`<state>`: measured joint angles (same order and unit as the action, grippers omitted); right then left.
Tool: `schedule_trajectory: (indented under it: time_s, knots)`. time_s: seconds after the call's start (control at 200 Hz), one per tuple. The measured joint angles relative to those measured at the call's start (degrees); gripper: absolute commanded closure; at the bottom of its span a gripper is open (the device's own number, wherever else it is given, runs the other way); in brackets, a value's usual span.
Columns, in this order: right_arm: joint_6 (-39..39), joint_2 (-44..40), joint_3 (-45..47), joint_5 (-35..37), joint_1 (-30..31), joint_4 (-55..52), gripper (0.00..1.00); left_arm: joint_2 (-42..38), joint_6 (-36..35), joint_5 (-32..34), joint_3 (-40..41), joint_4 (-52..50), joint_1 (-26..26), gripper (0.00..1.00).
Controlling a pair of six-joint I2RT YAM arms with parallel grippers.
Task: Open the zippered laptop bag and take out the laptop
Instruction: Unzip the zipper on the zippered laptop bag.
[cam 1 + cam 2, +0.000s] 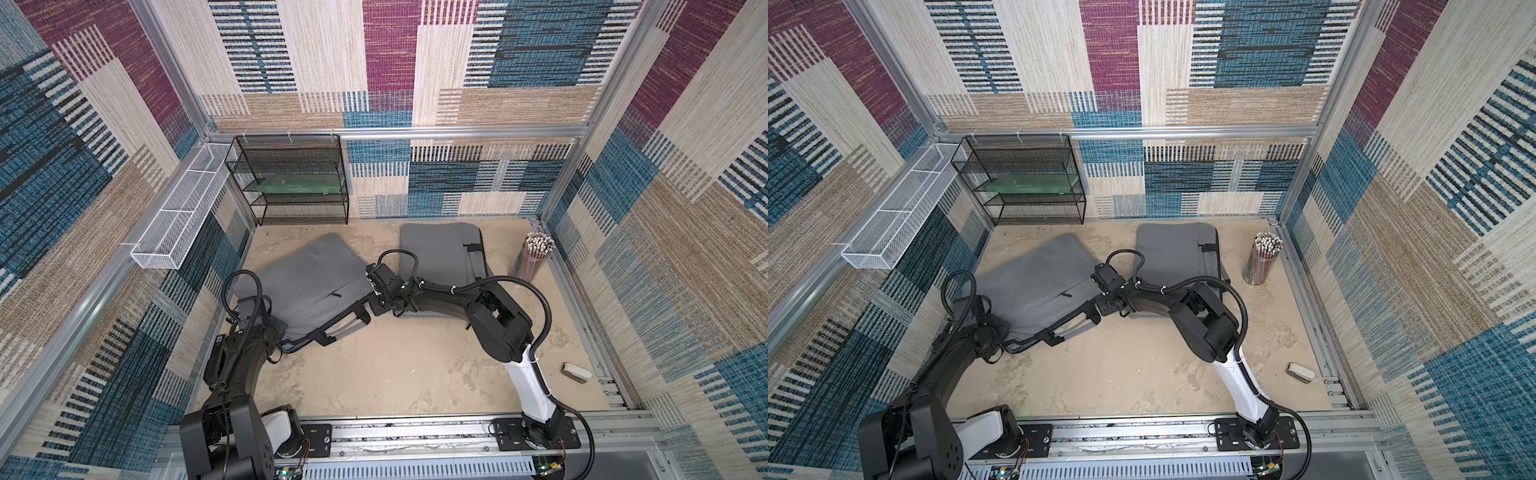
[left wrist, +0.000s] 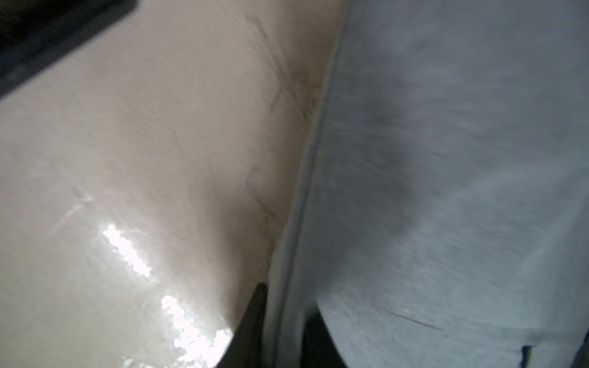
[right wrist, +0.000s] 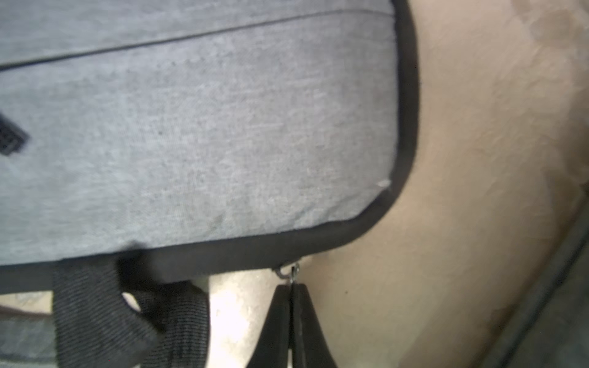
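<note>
The right pincer (image 3: 291, 288) pinches the zipper pull (image 3: 288, 272) at a corner of the laptop bag (image 1: 303, 278) — the zippered edge runs toward the left pincer (image 2: 283, 315), its grip too blurred to tell.

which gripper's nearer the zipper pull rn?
Right. The right gripper is shut on the zipper pull at one near corner of the bag. The left gripper is at the bag's other near corner, jaws astride its edge.
</note>
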<state>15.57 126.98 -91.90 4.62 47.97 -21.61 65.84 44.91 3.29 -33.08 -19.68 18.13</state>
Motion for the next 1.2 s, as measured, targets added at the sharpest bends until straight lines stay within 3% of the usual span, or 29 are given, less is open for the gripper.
schedule_trajectory:
  time_s: [0.13,0.2,0.531,0.821,1.197]
  knots:
    - [0.2,0.7,-1.3,0.5,0.9,-1.0,1.00,-2.0,-0.3,-0.7,0.0,1.4,0.2,0.26]
    - [0.2,1.0,-1.8,0.5,1.3,-1.2,1.00,-3.9,-0.3,-0.9,0.0,1.4,0.2,0.16]
    - [0.4,1.0,-1.8,0.5,2.2,-1.4,1.00,-13.2,0.4,-7.9,1.3,-5.0,0.2,0.00]
    - [0.7,1.0,-1.8,0.5,2.5,-1.4,1.00,-19.4,4.9,-15.9,5.5,-8.5,-1.2,0.00]
    - [0.9,1.2,-1.8,0.3,2.7,-1.3,1.00,-16.5,8.1,-16.9,5.2,-8.7,-10.8,0.00]
